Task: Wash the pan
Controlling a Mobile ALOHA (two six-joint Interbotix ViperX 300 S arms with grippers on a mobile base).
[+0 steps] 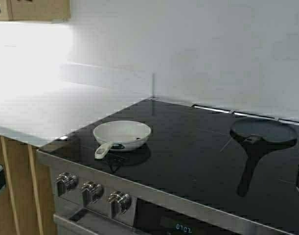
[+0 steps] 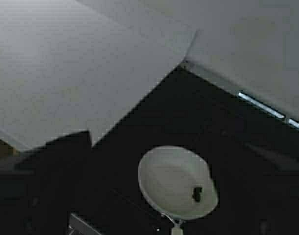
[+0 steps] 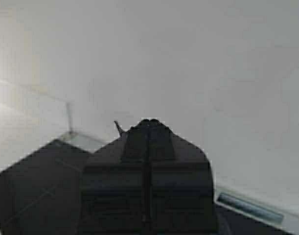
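High view: the pan [image 1: 122,134] sits untouched on the stove [image 1: 188,147]. Right gripper [image 3: 148,128] is pressed closed, empty; left gripper is barely seen. The black pan [image 1: 263,133] could be grabbed by mistake.

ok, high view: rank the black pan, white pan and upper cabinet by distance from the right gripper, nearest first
The right gripper works from the high view's right edge.
1. black pan, on the right.
2. white pan, left of centre.
3. upper cabinet, far top-left corner.

Pan [image 2: 177,182] handle cut off
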